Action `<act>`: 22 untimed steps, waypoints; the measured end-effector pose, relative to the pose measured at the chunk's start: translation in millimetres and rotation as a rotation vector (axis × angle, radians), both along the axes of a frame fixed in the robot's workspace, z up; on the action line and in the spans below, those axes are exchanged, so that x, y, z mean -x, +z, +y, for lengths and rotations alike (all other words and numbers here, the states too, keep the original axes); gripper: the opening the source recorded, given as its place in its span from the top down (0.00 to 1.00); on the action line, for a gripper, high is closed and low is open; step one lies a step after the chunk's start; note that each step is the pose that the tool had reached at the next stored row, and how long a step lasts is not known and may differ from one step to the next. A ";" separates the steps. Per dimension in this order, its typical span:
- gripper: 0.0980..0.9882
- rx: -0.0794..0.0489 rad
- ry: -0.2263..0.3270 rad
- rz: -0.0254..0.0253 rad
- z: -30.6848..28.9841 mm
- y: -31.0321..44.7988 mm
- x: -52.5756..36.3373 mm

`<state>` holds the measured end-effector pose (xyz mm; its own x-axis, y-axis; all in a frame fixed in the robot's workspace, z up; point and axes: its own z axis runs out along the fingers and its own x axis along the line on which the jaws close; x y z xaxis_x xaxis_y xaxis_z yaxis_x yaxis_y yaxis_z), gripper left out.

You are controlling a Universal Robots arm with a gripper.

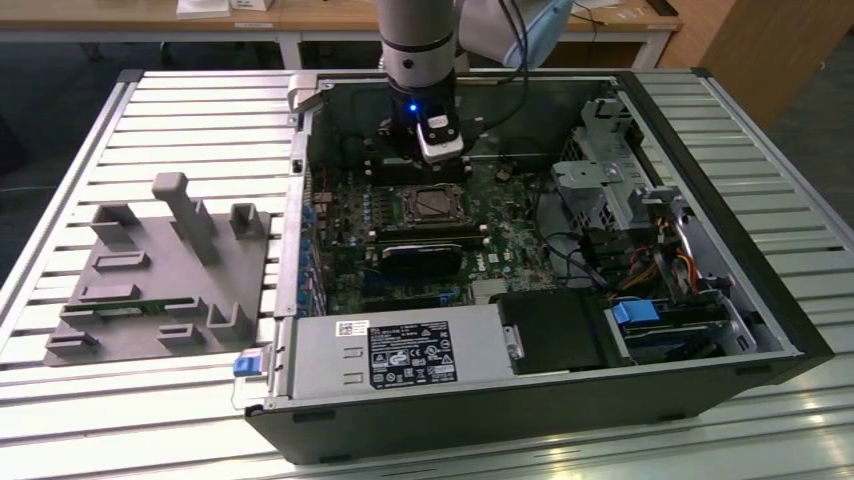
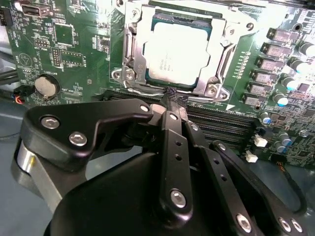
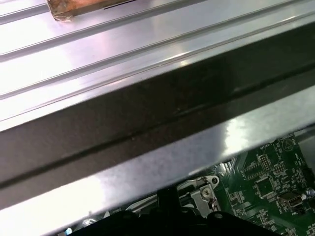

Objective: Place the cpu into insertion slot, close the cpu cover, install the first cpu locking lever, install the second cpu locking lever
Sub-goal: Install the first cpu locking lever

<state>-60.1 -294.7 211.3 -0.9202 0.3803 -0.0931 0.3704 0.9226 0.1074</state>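
Looking like a robotics lab: showing a robot arm (image 1: 420,40) at 12 o'clock over an opened computer tower (image 1: 534,420), lying on a ribbed aluminium bench (image 1: 134,420), with a grey fixture (image 1: 147,290) at 9 o'clock and wooden desks (image 1: 320,18) behind.

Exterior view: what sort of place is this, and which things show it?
Likely a robotics lab bench: a robot arm reaches into an opened computer case lying on a slatted metal table.

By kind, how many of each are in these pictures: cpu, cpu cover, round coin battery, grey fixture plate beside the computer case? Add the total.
cpu: 1
cpu cover: 1
round coin battery: 1
grey fixture plate: 1
Total: 4
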 end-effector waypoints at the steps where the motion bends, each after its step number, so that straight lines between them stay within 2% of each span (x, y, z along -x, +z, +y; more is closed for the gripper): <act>1: 1.00 0.000 0.000 0.0001 -0.5 0.0 -0.2; 6: 1.00 0.000 -0.002 -0.0001 -5.6 0.0 -0.7; 22: 1.00 0.003 -0.006 -0.0001 -32.7 0.0 -1.3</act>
